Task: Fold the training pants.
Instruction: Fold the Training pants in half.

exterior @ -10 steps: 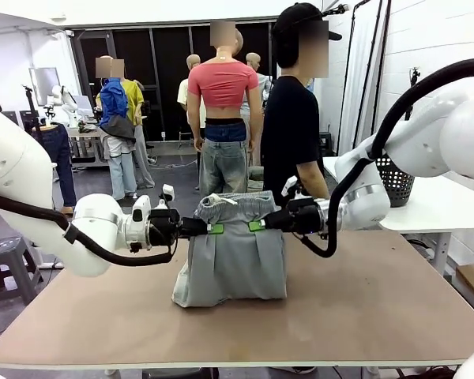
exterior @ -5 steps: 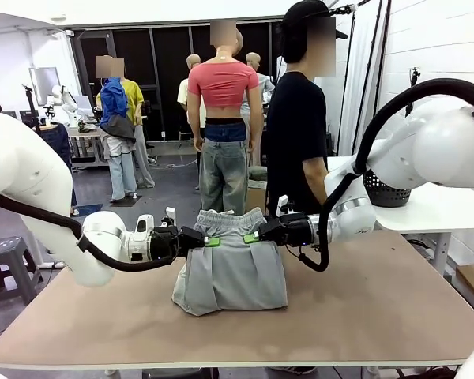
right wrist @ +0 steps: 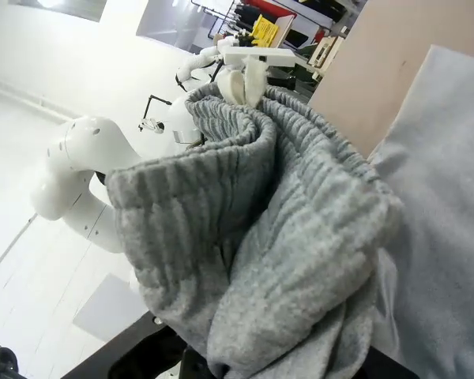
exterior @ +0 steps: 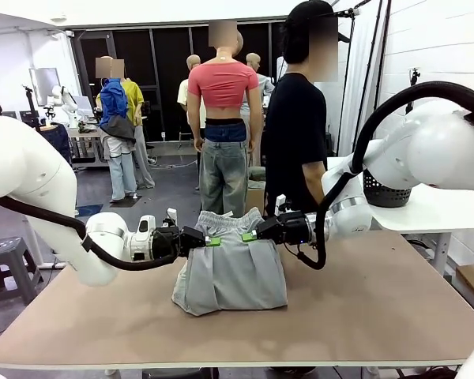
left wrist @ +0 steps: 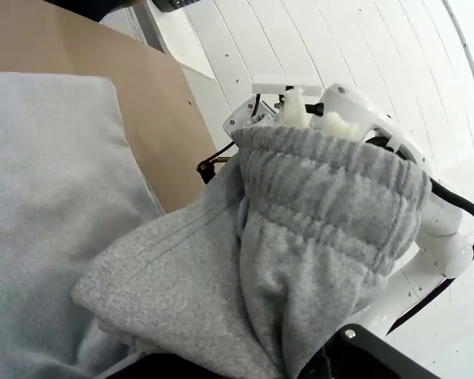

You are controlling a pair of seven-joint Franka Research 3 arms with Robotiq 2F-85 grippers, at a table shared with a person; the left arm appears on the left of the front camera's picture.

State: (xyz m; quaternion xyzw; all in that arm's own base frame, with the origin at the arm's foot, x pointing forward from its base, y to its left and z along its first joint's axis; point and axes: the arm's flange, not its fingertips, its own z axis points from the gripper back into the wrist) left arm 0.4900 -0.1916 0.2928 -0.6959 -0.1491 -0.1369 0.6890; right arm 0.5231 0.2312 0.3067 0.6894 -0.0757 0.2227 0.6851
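The light grey training pants (exterior: 231, 272) lie doubled over in the middle of the brown table (exterior: 379, 308), with the gathered waistband (exterior: 229, 221) held up a little above the far end. My left gripper (exterior: 209, 241) is shut on the waistband's left corner, and my right gripper (exterior: 249, 236) is shut on its right corner. In the left wrist view the bunched waistband (left wrist: 332, 189) hangs right in front of the camera over the flat grey layer (left wrist: 47, 181). The right wrist view shows the same ribbed waistband (right wrist: 221, 181) pinched at the bottom edge.
A person in a black shirt (exterior: 294, 134) stands at the far side of the table, just behind the right arm. A white side table (exterior: 434, 207) with a black mesh basket (exterior: 389, 185) stands at the back right.
Both grippers have carried the waistband lower and toward the far side, and they have drawn closer together. The raised part of the pants now hangs lower over the folded layer.
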